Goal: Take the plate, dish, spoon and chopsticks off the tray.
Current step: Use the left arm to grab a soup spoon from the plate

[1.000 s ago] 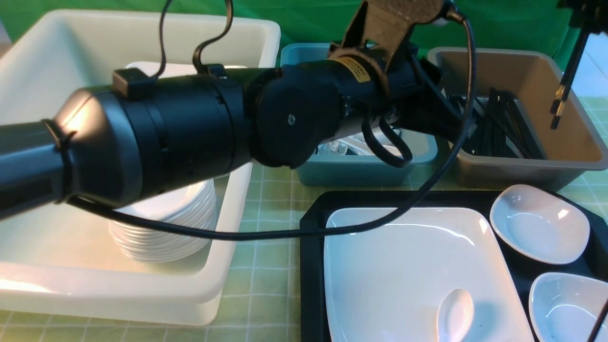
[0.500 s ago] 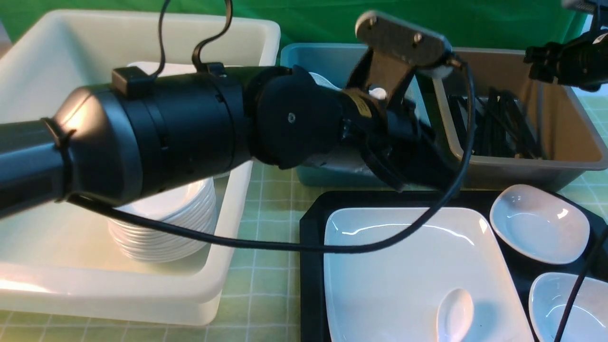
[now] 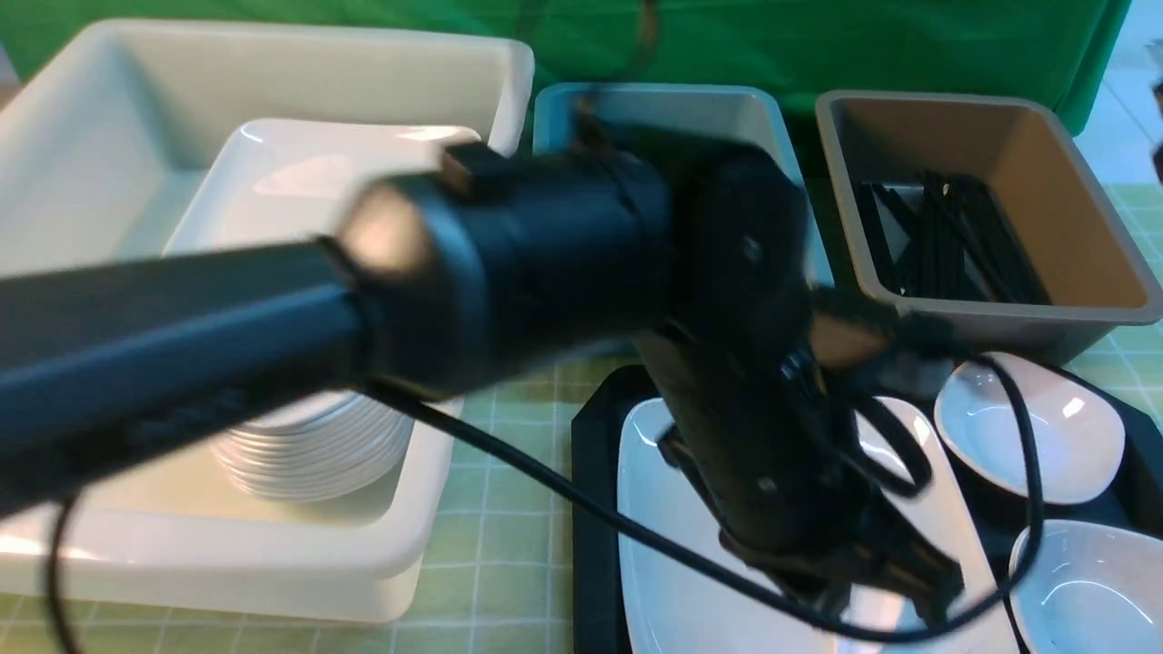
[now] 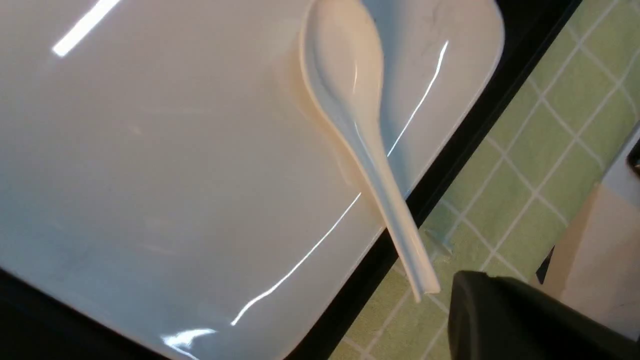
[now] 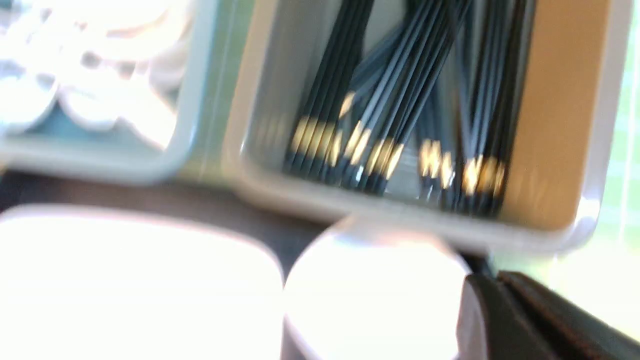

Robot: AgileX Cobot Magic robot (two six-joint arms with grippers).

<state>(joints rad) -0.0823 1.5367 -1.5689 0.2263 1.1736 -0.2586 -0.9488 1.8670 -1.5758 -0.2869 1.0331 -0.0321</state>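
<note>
While your left arm (image 3: 273, 327) reaches across the front view, look at what lies under it. The black tray (image 3: 595, 472) sits on the green cloth (image 3: 509, 427). The big white plate (image 3: 654, 590) fills most of the tray, starting close to its left edge.

Past the tray's far edge stands the brown tub (image 3: 1072, 182), and the black chopsticks (image 3: 945, 236) lie in it. I see none on the tray. The right gripper (image 5: 495, 300) is pressed shut with nothing in it. Its own view looks down on that tub and one dish, so I think it is up over the tray's far right corner.

Two small dishes (image 3: 1027, 436) sit by the tray's right edge.

The left gripper (image 3: 886, 590) hangs low over the near right part of the plate. That spot is blurry, and the left wrist view shows just one dark fingertip (image 4: 500, 320). But its jaws are together. It holds nothing that I can see.

The spoon (image 4: 350, 100) is the thing to go for, I think. It lies on the plate, close to one of the plate's corners. Its long line matters most. The bowl rests inside the plate, and the handle (image 4: 400, 235) runs over the plate's rim, crosses the tray's edge and pokes out above the cloth. The handle's tip is just beside the dark fingertip, so the left arm is much nearer. You want the jaws across the handle, not along it.
</note>
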